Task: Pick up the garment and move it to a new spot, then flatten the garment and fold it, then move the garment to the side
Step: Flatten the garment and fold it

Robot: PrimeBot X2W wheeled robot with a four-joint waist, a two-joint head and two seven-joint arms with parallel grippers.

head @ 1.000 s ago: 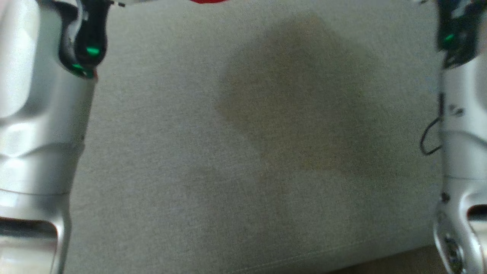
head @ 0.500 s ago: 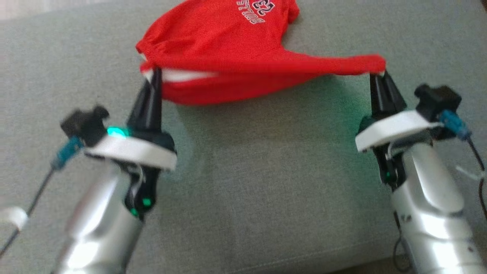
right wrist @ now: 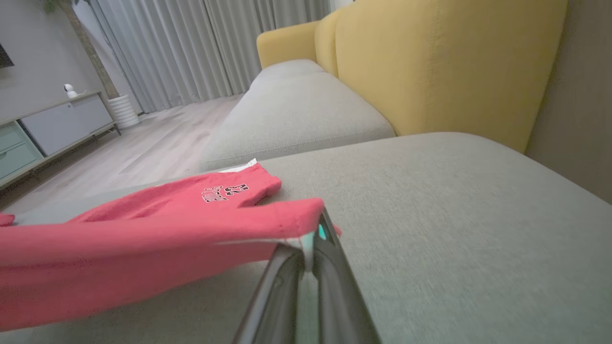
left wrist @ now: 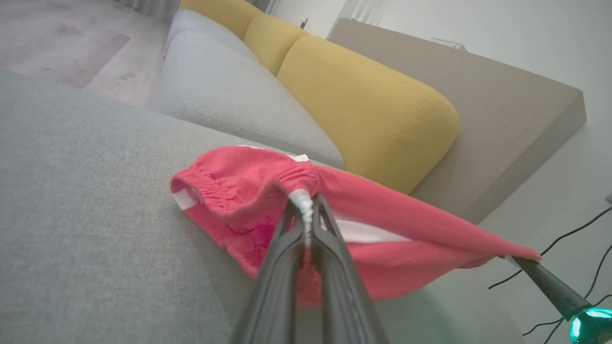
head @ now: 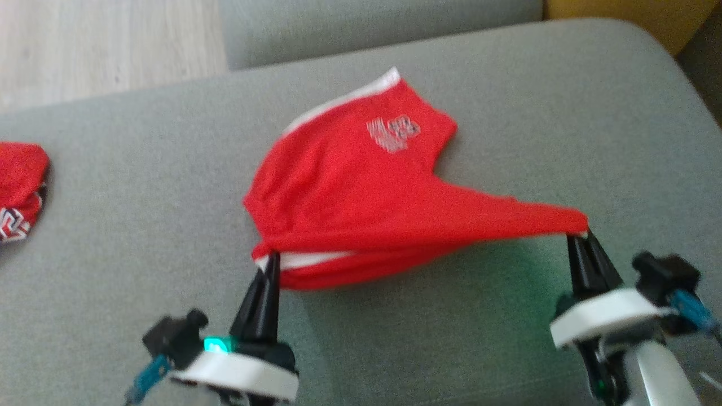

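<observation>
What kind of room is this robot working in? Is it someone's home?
Most likely a home living room: a sofa with grey seat cushions and yellow backrests, long curtains, and a low sideboard on a wooden floor.

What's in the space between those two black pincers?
In the head view, the red garment spans that gap, pinched at one end by the left gripper and at the other by the right gripper, above the grey cushion.
</observation>
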